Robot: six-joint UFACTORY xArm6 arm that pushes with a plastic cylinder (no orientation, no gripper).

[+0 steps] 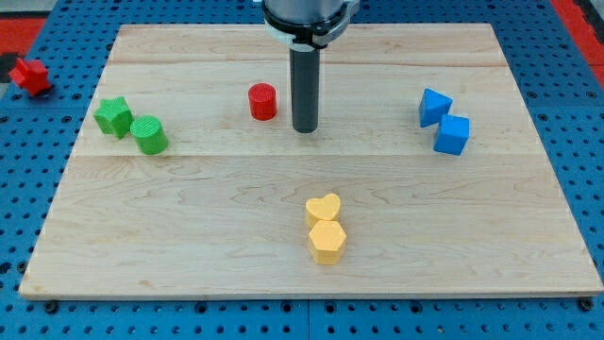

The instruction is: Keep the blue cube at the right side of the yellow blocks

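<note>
The blue cube (452,135) lies at the view's right on the wooden board (189,227), touching a second blue block (434,106) of irregular shape just above and left of it. The yellow heart (323,209) and the yellow hexagon (327,241) sit together at the lower middle, touching, well to the left of and below the blue cube. My tip (304,128) rests on the board at the upper middle, above the yellow blocks and far left of the blue cube, touching no block.
A red cylinder (262,101) stands just left of my tip. A green star-like block (113,116) and a green cylinder (149,135) sit at the view's left. A red block (30,76) lies off the board at the far left.
</note>
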